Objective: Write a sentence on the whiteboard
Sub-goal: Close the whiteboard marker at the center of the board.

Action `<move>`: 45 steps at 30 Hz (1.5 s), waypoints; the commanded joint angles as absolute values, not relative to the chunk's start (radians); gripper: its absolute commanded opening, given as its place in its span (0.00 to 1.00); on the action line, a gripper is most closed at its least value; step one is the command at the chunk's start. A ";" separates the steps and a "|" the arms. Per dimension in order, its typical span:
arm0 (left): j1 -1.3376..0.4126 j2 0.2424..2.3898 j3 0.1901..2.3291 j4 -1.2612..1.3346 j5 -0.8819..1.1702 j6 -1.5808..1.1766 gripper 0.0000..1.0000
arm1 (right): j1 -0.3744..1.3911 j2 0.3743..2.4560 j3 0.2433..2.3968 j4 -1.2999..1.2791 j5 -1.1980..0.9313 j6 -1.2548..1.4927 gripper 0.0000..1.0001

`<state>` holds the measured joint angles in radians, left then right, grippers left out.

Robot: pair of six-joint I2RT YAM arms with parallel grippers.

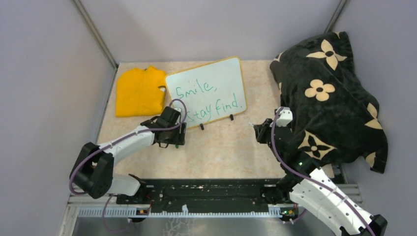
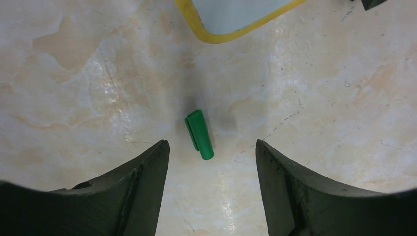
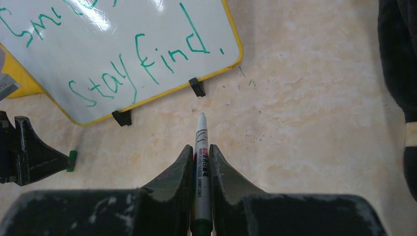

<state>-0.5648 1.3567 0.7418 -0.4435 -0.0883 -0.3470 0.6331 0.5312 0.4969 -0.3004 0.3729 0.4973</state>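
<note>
The whiteboard (image 1: pixel 216 78) leans at the back of the table on two black clip feet. On it stands the sentence (image 1: pixel 209 98) in green marker, "Smile, Stay find." (image 3: pixel 142 64). My right gripper (image 3: pixel 200 147) is shut on a white marker (image 3: pixel 201 130), whose uncapped tip points at the table short of the whiteboard (image 3: pixel 98 44). My left gripper (image 2: pixel 211 143) is open and low over the table. A green marker cap (image 2: pixel 199 134) lies on the table just ahead of its fingertips, touching neither. In the top view the left gripper (image 1: pixel 169 133) is near the board's lower left corner and the right gripper (image 1: pixel 256 129) is to the board's right.
A folded yellow cloth (image 1: pixel 140 91) lies left of the board. A black blanket with cream flowers (image 1: pixel 329 98) is heaped over the right side, close behind my right arm. Grey walls enclose the table on three sides. The board's corner (image 2: pixel 221 37) lies just beyond the cap.
</note>
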 commanded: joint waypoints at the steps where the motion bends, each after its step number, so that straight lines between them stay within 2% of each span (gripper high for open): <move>1: -0.567 1.397 0.794 -0.481 -0.176 -0.366 0.70 | 0.638 0.529 0.498 -0.271 0.383 0.489 0.00; 22: -0.566 1.526 0.830 -0.455 -0.177 -0.380 0.62 | 0.638 0.537 0.497 -0.258 0.374 0.483 0.00; 45: -0.567 1.500 0.798 -0.466 -0.182 -0.395 0.54 | 0.638 0.529 0.497 -0.262 0.372 0.484 0.00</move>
